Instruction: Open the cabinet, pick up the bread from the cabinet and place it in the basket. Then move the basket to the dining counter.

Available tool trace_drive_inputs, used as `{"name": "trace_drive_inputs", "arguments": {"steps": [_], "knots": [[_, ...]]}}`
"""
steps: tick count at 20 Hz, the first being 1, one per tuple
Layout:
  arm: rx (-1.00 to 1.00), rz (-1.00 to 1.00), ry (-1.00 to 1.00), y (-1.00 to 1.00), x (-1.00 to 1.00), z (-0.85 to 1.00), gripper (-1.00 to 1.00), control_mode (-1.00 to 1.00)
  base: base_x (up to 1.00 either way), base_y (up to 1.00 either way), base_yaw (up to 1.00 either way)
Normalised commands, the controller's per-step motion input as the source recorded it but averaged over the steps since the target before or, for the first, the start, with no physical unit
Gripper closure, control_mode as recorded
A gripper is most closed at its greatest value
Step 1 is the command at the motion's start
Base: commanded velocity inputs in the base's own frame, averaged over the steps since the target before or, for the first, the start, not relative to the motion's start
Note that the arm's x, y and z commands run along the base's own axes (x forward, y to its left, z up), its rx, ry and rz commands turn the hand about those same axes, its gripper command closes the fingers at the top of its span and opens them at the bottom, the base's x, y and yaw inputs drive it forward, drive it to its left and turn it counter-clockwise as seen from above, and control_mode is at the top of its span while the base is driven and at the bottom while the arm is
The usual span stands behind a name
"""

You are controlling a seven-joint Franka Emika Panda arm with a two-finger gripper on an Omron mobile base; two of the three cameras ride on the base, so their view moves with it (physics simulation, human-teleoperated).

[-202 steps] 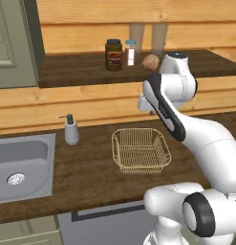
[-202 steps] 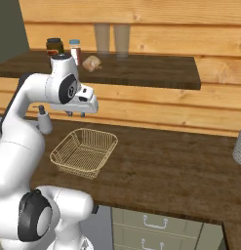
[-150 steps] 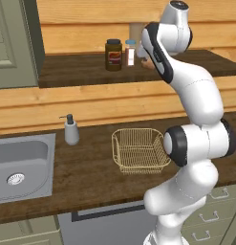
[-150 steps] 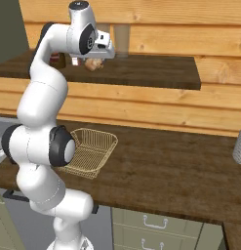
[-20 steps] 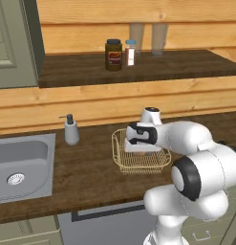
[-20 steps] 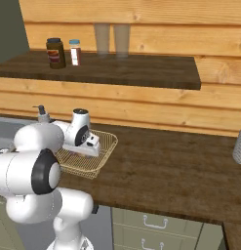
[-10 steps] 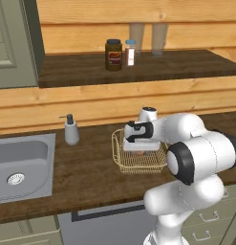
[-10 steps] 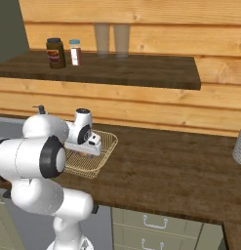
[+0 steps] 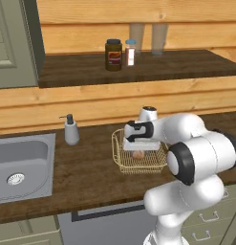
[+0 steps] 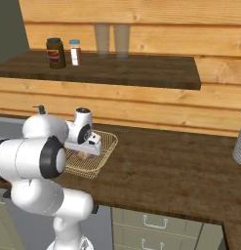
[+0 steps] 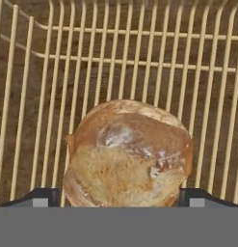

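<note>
The gripper is low inside the basket, which stands on the wooden worktop to the right of the soap dispenser and the steel sink. The bread lies on the wire floor of the basket, between the 2 dark finger tips. Each tip stands just beside the roll, one on each side, but I cannot tell if they press it or are released. In the left base view a small part of the roll shows under the hand. On the shelf above stand a dark jar, a small shaker and 2 glasses. The sage cabinet door is at the far left.
</note>
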Motion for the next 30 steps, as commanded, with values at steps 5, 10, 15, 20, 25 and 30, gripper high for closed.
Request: {"name": "trace_drive_inputs", "arguments": {"steps": [5,10,15,20,25,30], "knots": [[0.00,0.00,-0.13,-0.09,-0.52,0.25,-1.00,-1.00,0.00,0.00,0.00],[0.00,-0.05,-0.23,-0.33,-0.80,0.73,-1.00,-1.00,0.00,0.00,0.00],[0.04,-0.08,-0.20,-0.50,-0.80,0.66,-1.00,-1.00,0.00,0.00,0.00],[0.10,-0.05,-0.05,-0.46,-0.21,0.22,-1.00,-1.00,0.00,0.00,0.00],[0.08,0.00,0.04,-0.26,0.06,0.00,-1.00,-1.00,0.00,0.00,0.00],[0.01,-0.04,0.10,-0.21,0.18,0.33,-1.00,-1.00,0.00,0.00,0.00]]}}
